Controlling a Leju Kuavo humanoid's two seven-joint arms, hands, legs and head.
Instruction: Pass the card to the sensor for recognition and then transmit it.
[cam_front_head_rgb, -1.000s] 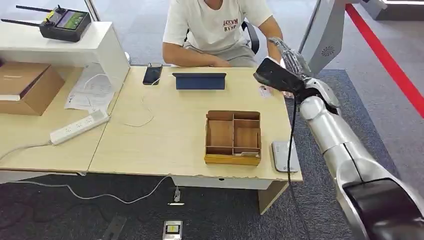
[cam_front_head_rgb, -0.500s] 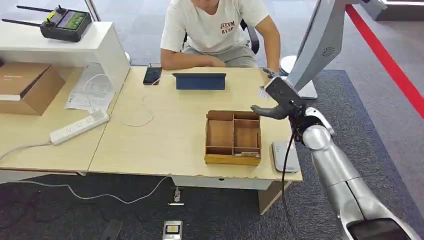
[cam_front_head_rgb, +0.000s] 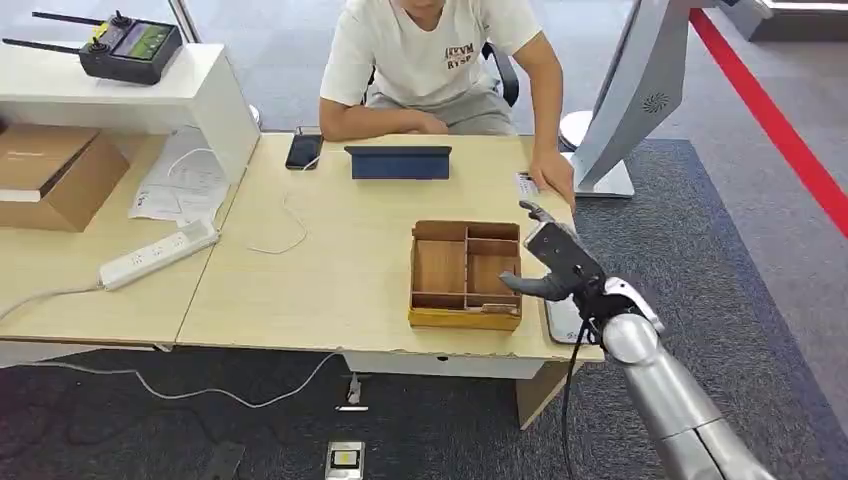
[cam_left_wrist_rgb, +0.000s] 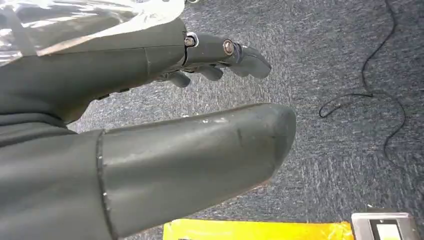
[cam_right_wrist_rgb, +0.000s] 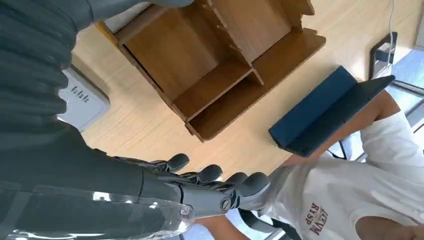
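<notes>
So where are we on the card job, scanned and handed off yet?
Possibly finished, or not started; one moment can't tell which. Done, perhaps: the card lies on the table beside the person's hand, on their side. In hand: nothing. The right hand hangs open above the sensor, and the left hand is open over the floor. Left: unclear, as nothing shows whether the card was scanned.

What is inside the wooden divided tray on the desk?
The wooden tray has bare compartments with nothing in them in the right wrist view; the right hand hides a bit of its right edge in the head view.
</notes>
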